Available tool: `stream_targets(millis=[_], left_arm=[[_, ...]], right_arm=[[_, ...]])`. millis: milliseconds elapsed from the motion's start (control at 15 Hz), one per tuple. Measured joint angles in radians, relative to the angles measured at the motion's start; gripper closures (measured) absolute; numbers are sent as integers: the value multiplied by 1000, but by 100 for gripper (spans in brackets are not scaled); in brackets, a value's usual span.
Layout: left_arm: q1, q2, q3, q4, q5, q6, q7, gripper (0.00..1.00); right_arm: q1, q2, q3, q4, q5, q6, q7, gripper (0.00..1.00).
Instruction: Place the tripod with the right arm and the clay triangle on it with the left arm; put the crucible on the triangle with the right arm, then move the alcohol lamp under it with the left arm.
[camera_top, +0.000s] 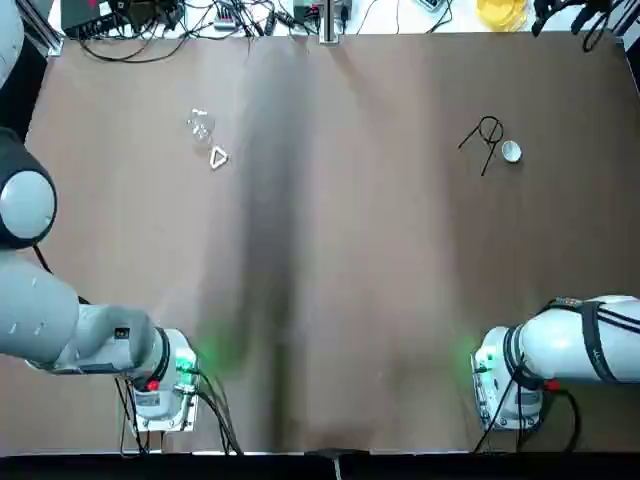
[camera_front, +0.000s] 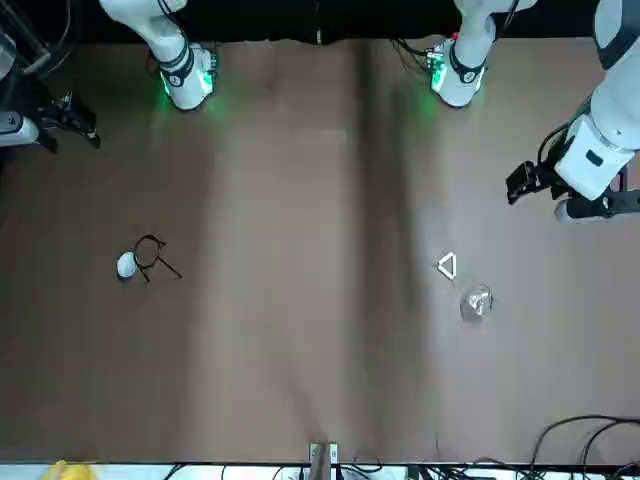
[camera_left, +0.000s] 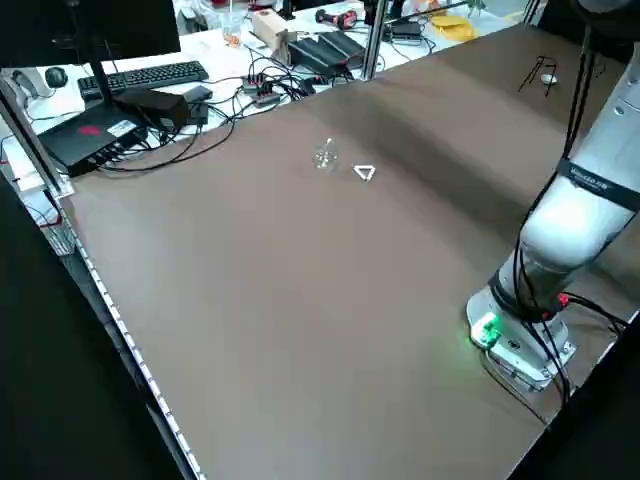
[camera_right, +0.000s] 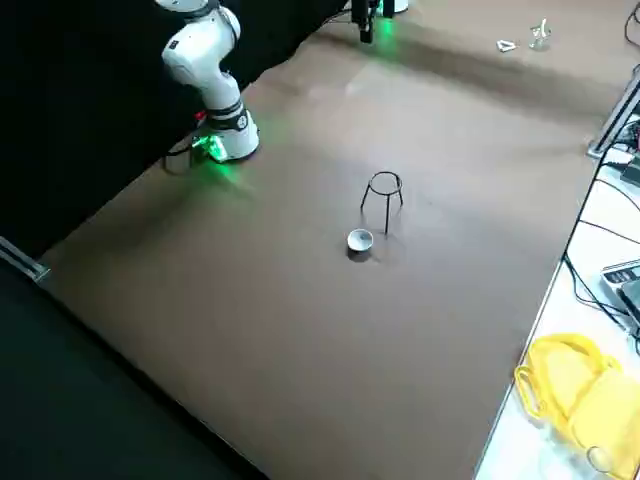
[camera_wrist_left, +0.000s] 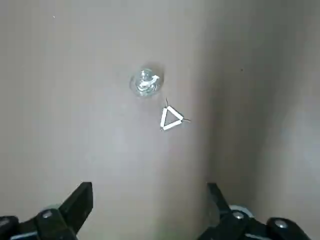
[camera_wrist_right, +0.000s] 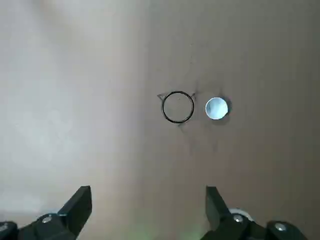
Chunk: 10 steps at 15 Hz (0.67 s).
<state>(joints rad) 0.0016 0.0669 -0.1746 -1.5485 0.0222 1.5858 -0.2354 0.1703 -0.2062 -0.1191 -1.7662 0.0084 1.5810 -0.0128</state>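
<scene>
The tripod (camera_top: 484, 140) stands upright on the far right of the brown table, its ring (camera_wrist_right: 163, 107) seen from straight above in the right wrist view. The crucible (camera_top: 511, 151) sits on the table just beside it, not touching. On the far left lie the clay triangle (camera_top: 213, 157) and, a little farther back, the alcohol lamp (camera_top: 199, 125). My left gripper (camera_wrist_left: 148, 192) hangs open high above the triangle (camera_wrist_left: 165, 117) and lamp (camera_wrist_left: 145, 82). My right gripper (camera_wrist_right: 147, 195) hangs open high above the tripod and crucible (camera_wrist_right: 216, 108). Neither holds anything.
Both arm bases (camera_top: 165, 385) (camera_top: 505, 380) glow green at the near edge. Cables and electronics (camera_top: 200, 15) line the far edge, with a yellow object (camera_top: 500, 12) at the back right. A keyboard (camera_left: 150, 75) lies on a side desk.
</scene>
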Motion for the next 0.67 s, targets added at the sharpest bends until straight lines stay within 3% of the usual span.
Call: stream_targets(millis=[667], left_arm=[[0, 44, 1, -24, 1, -16, 8, 0]], right_arm=[[1, 27, 2, -8, 2, 5, 1, 0]])
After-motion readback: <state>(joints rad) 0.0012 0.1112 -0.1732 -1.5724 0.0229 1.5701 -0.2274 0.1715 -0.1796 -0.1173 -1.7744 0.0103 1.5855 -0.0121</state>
